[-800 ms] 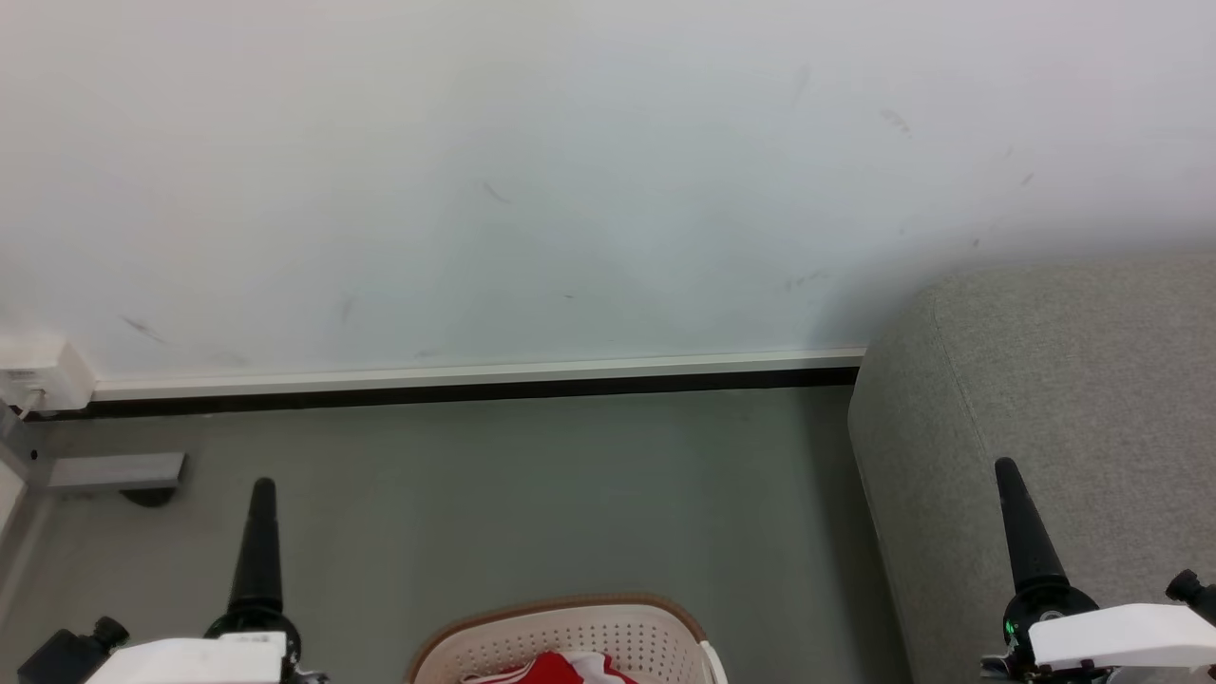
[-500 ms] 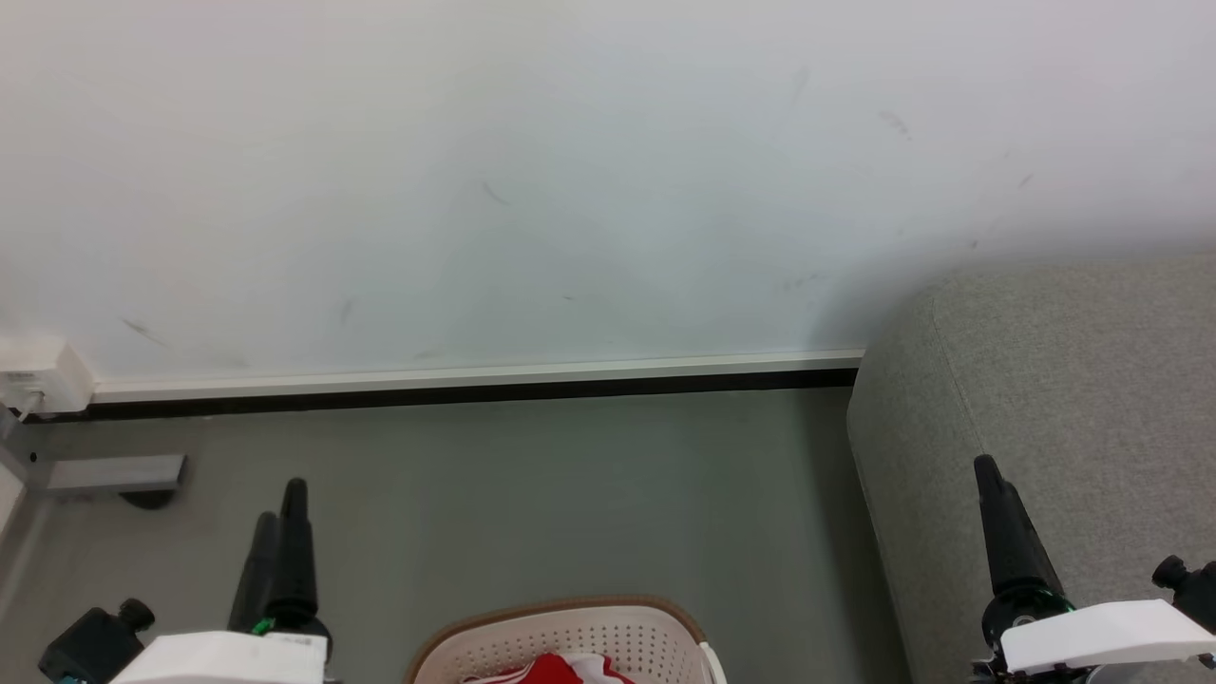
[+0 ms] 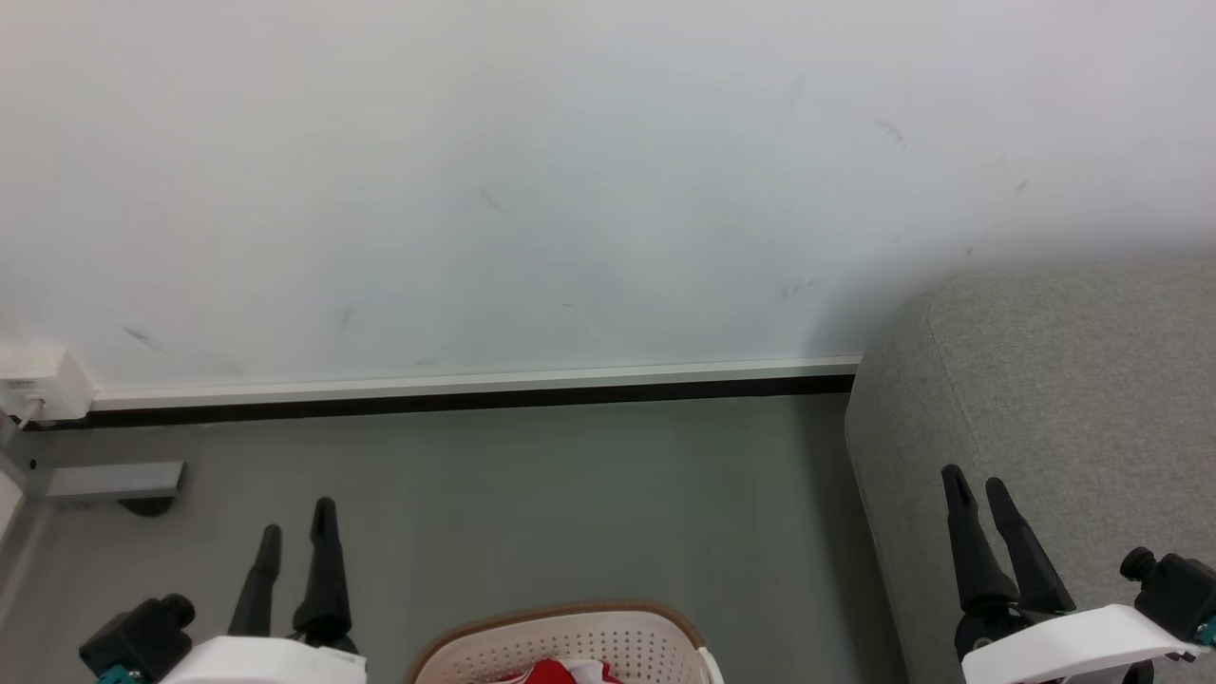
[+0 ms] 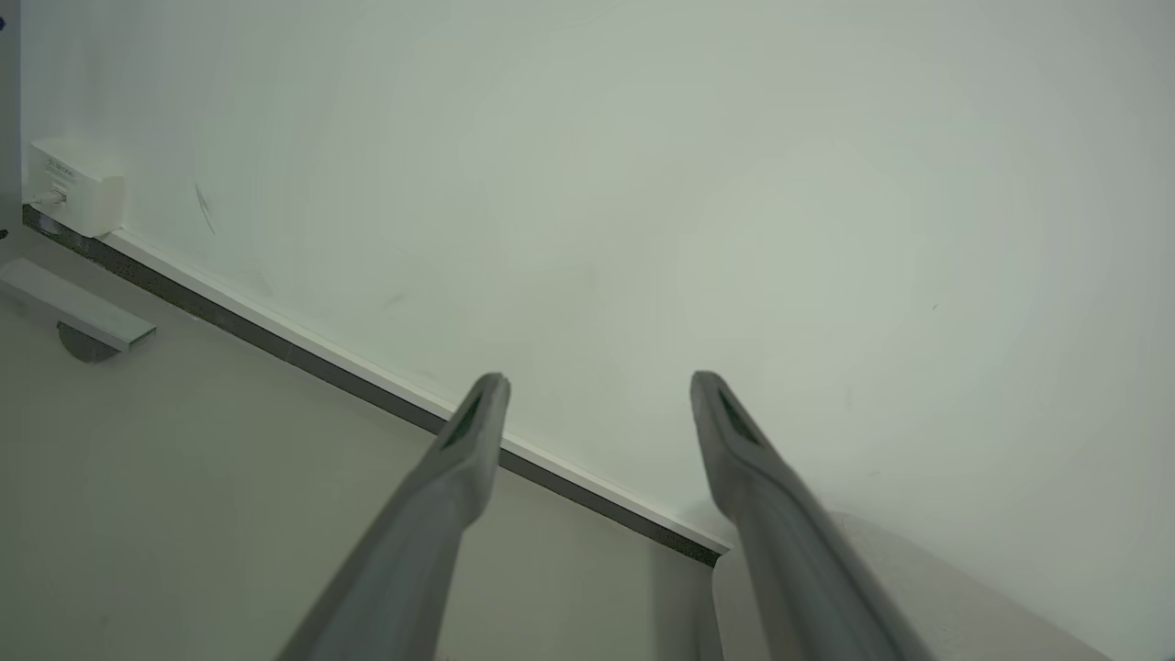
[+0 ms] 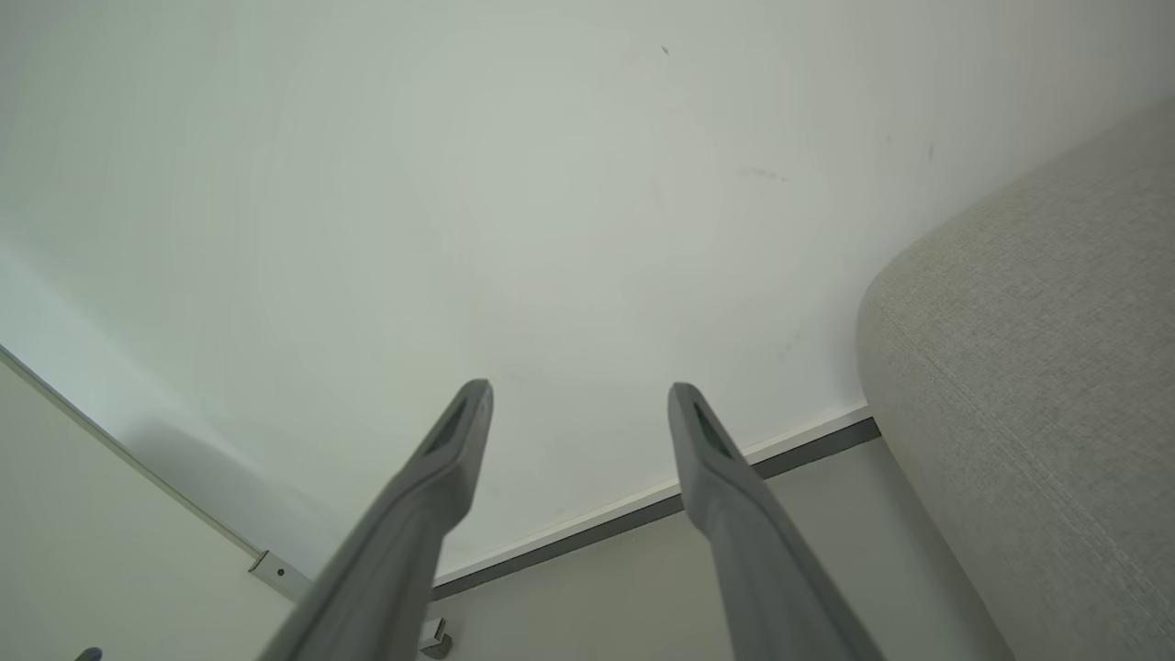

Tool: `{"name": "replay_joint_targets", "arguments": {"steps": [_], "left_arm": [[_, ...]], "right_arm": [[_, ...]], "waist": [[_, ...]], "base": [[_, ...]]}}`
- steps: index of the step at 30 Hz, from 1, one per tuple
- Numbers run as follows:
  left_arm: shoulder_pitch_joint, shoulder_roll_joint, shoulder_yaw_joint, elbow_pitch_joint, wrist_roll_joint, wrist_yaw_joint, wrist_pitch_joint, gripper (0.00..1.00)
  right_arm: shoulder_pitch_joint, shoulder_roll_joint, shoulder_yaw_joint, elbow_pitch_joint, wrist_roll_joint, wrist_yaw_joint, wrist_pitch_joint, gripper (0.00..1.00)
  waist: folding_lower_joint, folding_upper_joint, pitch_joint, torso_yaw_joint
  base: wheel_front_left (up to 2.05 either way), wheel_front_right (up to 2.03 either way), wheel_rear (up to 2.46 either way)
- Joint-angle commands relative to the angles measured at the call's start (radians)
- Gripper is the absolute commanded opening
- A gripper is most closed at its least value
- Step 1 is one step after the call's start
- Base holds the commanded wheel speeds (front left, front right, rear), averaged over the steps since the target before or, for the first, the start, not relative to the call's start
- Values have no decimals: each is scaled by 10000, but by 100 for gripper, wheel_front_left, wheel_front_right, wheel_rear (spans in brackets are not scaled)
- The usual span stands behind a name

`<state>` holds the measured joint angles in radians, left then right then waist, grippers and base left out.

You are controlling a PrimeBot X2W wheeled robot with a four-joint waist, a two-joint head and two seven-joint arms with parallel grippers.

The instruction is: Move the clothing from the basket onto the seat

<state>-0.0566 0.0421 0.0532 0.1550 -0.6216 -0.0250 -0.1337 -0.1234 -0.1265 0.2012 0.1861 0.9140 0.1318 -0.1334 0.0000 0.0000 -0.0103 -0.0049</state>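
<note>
Two pairs of long dark fingers stand spread and empty in the head view: the left fingers (image 3: 325,570) and the right fingers (image 3: 969,541) hold nothing. Between the pairs, below their tips, sits the rounded cream-white perforated plastic basket with a brown rim (image 3: 560,613). Red-and-white fabric clothing (image 3: 560,673) lies inside it; how much, I cannot tell. The large grey fabric-upholstered seat (image 3: 1064,380) spreads behind the right fingers.

From the left wrist, the left fingers (image 4: 464,459) gape wide, aimed at the white wall (image 4: 643,184) and not at the basket. A blind reach down could strike the rim or tip the basket.

From the right wrist, the right fingers (image 5: 725,496) gape equally wide, with the seat (image 5: 1037,367) just to their right. A careless swing could scrape its upholstery, and a lifted garment might snag the rim and drag the basket.
</note>
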Motion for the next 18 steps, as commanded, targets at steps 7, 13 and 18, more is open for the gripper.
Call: {"name": "replay_joint_targets", "arguments": {"steps": [7,13,18], "left_arm": [[42,86,-114,131,1433,246,-249,100],[65,107,-115,179,2097,292,-419,100],[69,111,-108,181,2588,335,-519,100]], "right_arm": [[-221,-174,248,87,-1457,-12,-249,100],[-232,-146,260,179,-2263,-13,-398,100],[-224,-81,185,218,-2849,-14,-519,100]], "waist": [[0,0,-59,-1],[0,0,-93,10],[0,0,-95,15]], "base": [[0,0,0],[0,0,0],[0,0,0]]}}
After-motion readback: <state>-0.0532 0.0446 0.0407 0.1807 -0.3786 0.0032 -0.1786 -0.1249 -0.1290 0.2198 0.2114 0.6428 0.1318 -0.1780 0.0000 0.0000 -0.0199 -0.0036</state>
